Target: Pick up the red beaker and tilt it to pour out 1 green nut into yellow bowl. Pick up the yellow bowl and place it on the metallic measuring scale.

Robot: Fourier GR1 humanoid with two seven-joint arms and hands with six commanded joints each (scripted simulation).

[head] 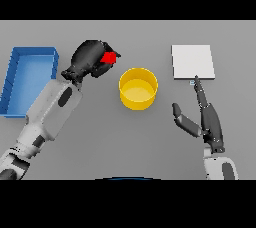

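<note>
My left hand [90, 57] is curled round the red beaker [108, 58], of which only a small red patch shows between the fingers. It is held just left of and slightly behind the yellow bowl [138, 88], which stands upright at the table's middle. I cannot see a green nut. The metallic measuring scale [193, 62], a pale square plate, lies at the back right. My right hand [209, 121] rests open to the right of the bowl, with one fingertip [196, 79] reaching the scale's front edge.
A blue bin [15, 79] lies at the left edge, beside my left forearm.
</note>
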